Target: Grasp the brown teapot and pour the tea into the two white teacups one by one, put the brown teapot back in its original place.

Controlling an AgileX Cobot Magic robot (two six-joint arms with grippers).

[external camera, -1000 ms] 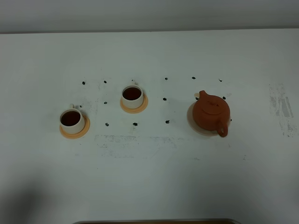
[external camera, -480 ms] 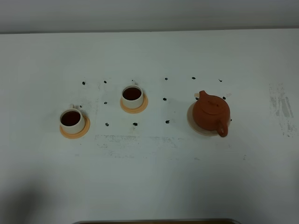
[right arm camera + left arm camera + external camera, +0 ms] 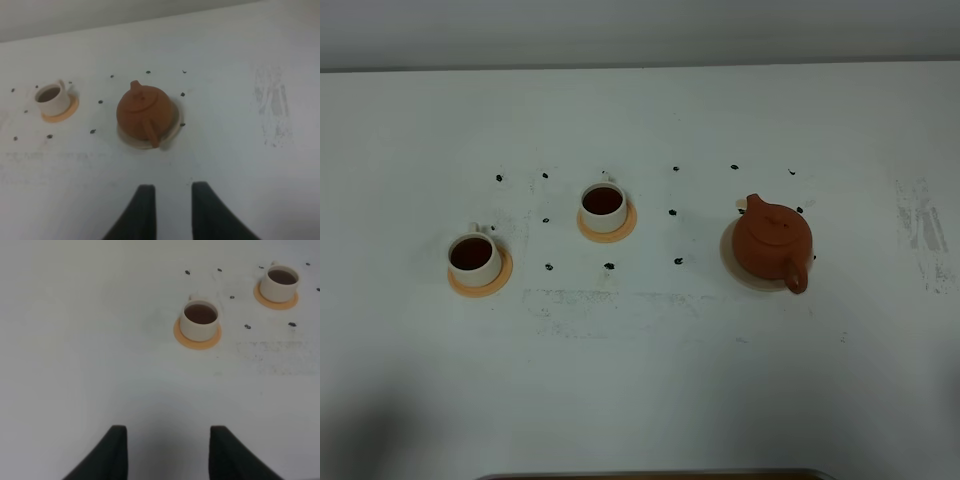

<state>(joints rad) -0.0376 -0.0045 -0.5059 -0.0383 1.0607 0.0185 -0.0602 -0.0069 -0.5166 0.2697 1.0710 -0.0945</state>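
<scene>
Centrally in the right wrist view, the small round reddish-brown clay teapot (image 3: 144,114) sits upright on a round pale beige saucer (image 3: 171,131), lid on, loop handle pointing toward the camera. Most of the saucer is hidden under the pot; only a crescent of rim shows. The pot's contents cannot be seen.

The right gripper (image 3: 172,200) hangs clear of the teapot, well short of its handle, nothing between its dark fingers (image 3: 145,210). Its jaws stand slightly parted and released. Only the fingertips are visible; the rest is cut off by the frame edge.

The two white cylindrical teacups (image 3: 604,207) (image 3: 474,259), each on a round orange coaster (image 3: 621,231), hold dark liquid and stand well apart from the teapot, to its left in the overhead view. The left gripper (image 3: 167,442) is parted wide, empty, well short of the nearer cup.

Small dark marks (image 3: 677,261) dot the white tabletop (image 3: 650,380); their nature is unclear. Neither arm appears in the overhead view.
</scene>
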